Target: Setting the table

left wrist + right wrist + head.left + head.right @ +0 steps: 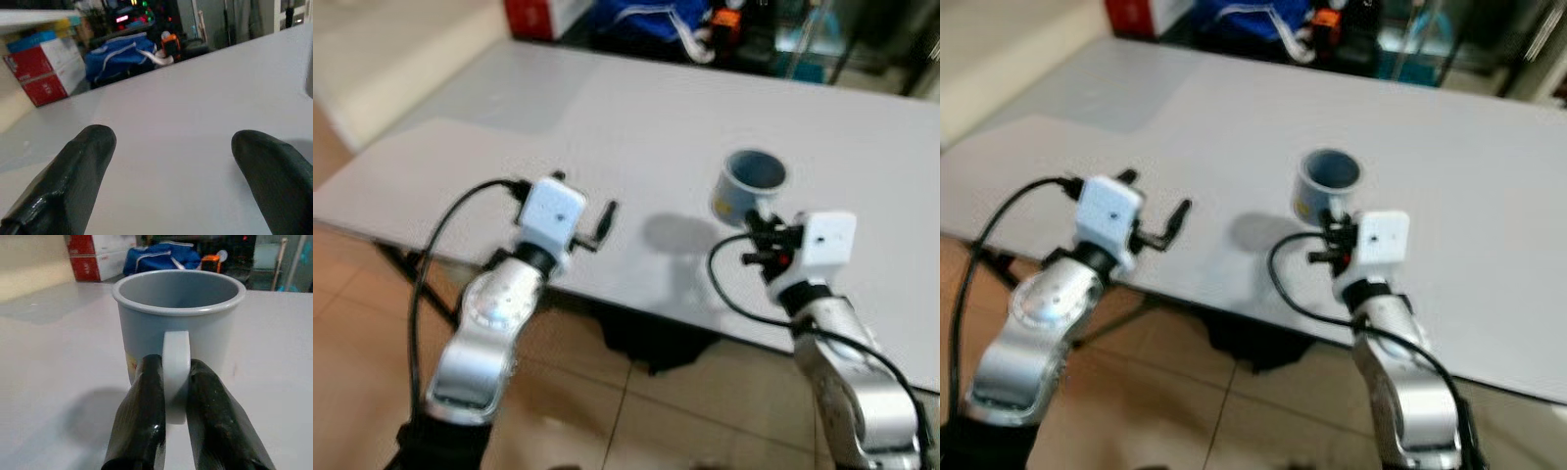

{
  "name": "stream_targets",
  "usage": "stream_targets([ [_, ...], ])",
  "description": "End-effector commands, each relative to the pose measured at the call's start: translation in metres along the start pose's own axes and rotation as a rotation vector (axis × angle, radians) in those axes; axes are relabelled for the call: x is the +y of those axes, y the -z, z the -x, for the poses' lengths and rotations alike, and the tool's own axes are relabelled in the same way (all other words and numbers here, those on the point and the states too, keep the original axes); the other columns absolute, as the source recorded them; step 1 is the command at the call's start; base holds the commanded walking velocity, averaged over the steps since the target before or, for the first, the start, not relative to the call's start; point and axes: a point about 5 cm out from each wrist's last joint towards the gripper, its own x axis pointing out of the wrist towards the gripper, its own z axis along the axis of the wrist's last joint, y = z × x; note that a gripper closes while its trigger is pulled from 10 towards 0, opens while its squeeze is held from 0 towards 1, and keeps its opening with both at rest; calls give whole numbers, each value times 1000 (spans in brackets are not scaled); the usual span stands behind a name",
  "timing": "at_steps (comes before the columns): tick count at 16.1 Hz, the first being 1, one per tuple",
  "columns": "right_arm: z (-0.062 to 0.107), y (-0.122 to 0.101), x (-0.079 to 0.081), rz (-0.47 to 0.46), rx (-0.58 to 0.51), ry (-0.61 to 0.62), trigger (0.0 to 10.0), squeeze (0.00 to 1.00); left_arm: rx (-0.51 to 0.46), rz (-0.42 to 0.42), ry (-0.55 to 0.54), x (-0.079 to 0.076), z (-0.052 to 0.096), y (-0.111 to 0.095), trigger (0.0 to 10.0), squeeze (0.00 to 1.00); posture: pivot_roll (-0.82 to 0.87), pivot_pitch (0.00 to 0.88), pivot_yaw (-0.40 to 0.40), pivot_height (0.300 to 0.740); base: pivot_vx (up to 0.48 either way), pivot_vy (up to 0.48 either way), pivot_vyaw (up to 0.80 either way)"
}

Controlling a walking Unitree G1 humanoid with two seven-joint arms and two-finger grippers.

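right gripper (174, 382) pinching mug (179, 318) handle, upright above table (636, 117)

Left gripper (597, 221) spread, right gripper (177, 396) clamped.

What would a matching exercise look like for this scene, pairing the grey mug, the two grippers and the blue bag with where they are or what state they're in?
Column one:
1. grey ceramic mug
2. left gripper
3. right gripper
4. blue fabric bag

Column two:
A. fingers spread apart above the white table
B. beyond the table's far edge
C. held by its handle
D. fingers pinched on a handle

Pairs: 1-C, 2-A, 3-D, 4-B
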Motion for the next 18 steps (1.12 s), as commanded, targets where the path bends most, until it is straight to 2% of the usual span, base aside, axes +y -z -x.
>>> stream_targets([
  [1,1,0,-8,14,1,33,10000,0,-14,7,34,-8,-3,-3,10000,0,20,68,36,740,285,0,0],
  [5,1,-1,-8,12,-8,35,10000,0,-20,9,42,-8,-2,-3,10000,0,20,69,34,740,326,0,0],
  [7,1,1,-10,-5,21,45,10000,0,-20,9,43,-8,-2,-3,10000,0,19,67,35,740,345,0,0],
  [10,2,1,-12,-30,16,60,10000,0,-20,8,52,-9,-2,-2,10000,0,18,64,37,740,301,0,-533],
  [13,2,4,-11,-18,31,44,10000,0,-11,-17,129,-16,3,2,10000,0,18,56,32,740,0,0,0],
  [15,1,4,-11,-49,20,30,10000,0,-13,-22,170,-18,7,4,10000,0,18,56,32,740,0,0,0],
  [17,-2,6,-12,-39,22,7,10000,0,32,-4,328,-23,22,14,10000,0,20,49,26,740,0,0,0],
  [18,-3,7,-12,-48,25,-5,10000,0,43,0,344,-21,26,16,10000,0,20,49,26,740,0,0,0],
])
